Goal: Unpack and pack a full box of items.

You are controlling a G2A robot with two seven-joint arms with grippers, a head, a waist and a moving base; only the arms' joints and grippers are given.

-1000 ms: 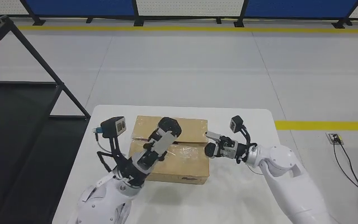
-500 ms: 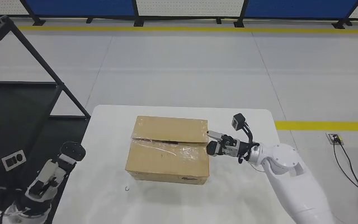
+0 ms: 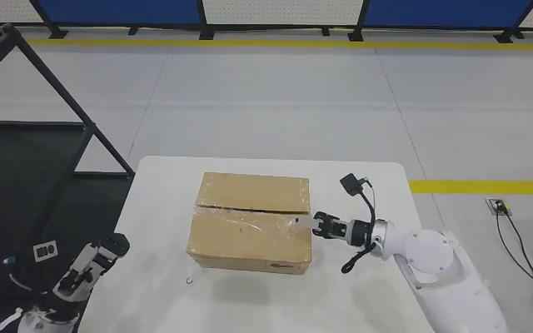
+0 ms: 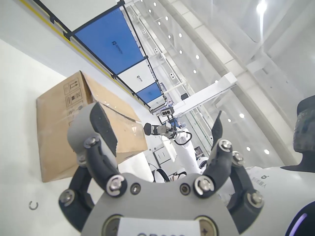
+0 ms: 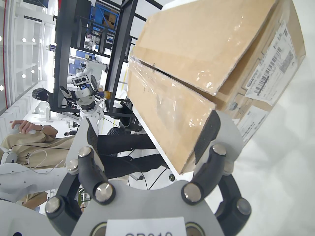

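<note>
**Cardboard box closed on the table, both grippers spread**

Brown rectangular cardboard box (image 3: pixel 250 229) (image 4: pixel 54 128) (image 5: pixel 196 37) sits near the middle of the white table (image 3: pixel 358 283) (image 4: pixel 14 74) (image 5: pixel 283 148). Its two long top flaps are folded down. Wrinkled clear tape (image 3: pixel 250 218) (image 5: pixel 160 94) runs over the seam between them, and the right wrist view shows a narrow dark gap along that seam. White printed labels (image 5: pixel 270 62) cover the box's right end face.

Right gripper (image 3: pixel 310 223) (image 5: pixel 150 121) is level with the box top, at the right end of the near flap. Its fingers are spread wide. The flap's corner lies between them, close to one black pad (image 5: pixel 209 131). Whether pad and cardboard touch cannot be told. The other finger (image 5: pixel 89 136) stands well apart from the box.

Left gripper (image 3: pixel 112 244) (image 4: pixel 157 116) hangs at the table's left edge, well apart from the box and facing it. Its fingers are spread and nothing is between them. The left wrist view looks past them to the box's left end and, farther off, to the right arm's gripper at the opposite end.

Small metal C-shaped ring (image 3: pixel 191 280) (image 4: pixel 33 205) lies flat on the table, just off the box's near left corner and apart from it.
</note>
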